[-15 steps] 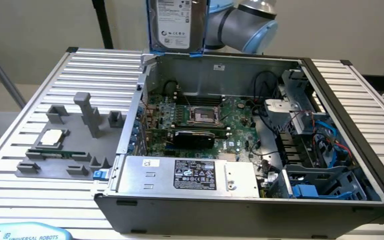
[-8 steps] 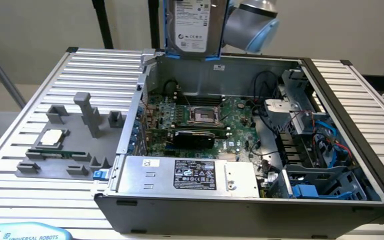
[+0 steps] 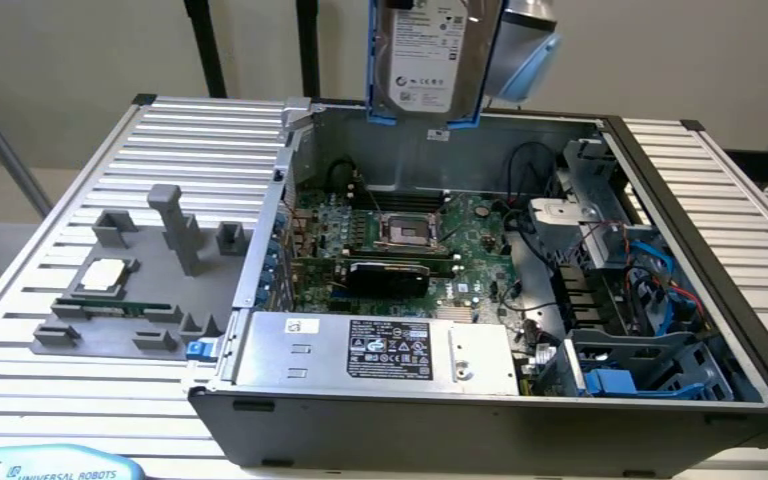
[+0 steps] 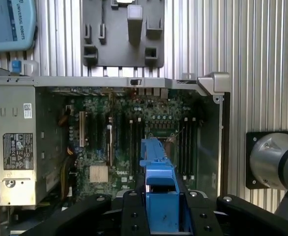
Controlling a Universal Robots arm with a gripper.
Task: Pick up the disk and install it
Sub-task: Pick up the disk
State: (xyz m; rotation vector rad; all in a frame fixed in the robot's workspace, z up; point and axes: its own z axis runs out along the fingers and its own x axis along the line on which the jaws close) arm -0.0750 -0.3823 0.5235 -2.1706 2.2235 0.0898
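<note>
An open computer case (image 3: pixel 491 430) lies on its side on a ribbed metal desk (image 3: pixel 37 400). Inside it a green motherboard (image 3: pixel 471 235) lies flat, with a black expansion card (image 3: pixel 384 272) across it. A gray power-supply box (image 3: pixel 291 350) with a black label sits against the case's near wall. Blue cables (image 3: pixel 664 280) run toward a drive cage (image 3: pixel 651 365) at the exterior view's right. Beside the case, to the exterior view's left, a gray fixture plate (image 3: pixel 204 300) carries a small square silver chip (image 3: pixel 104 273).

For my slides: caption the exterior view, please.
The disk hangs upright in the claw above the open case.
</note>
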